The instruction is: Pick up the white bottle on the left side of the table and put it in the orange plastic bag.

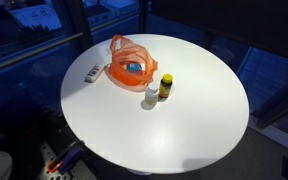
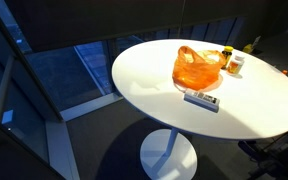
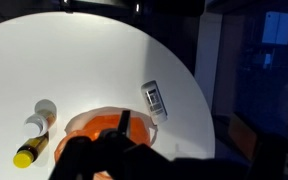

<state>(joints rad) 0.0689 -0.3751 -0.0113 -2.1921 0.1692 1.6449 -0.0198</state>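
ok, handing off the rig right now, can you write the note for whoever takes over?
Tool: a dark shape in the wrist view, seemingly over the orange bag; can't tell whether it is open or shut.
White bottle: on the table beside the bag, next to a yellow bottle. A remote lies on the bag's other side.
Done: nothing, bottle not grasped.
Left: grasp the white bottle, put it in the bag.

I see a round white table (image 1: 194,120) filling the middle of the frame. A small yellow bottle (image 1: 165,88) stands upright near its centre. A flat white remote (image 1: 92,72) lies by the table's upper left edge.
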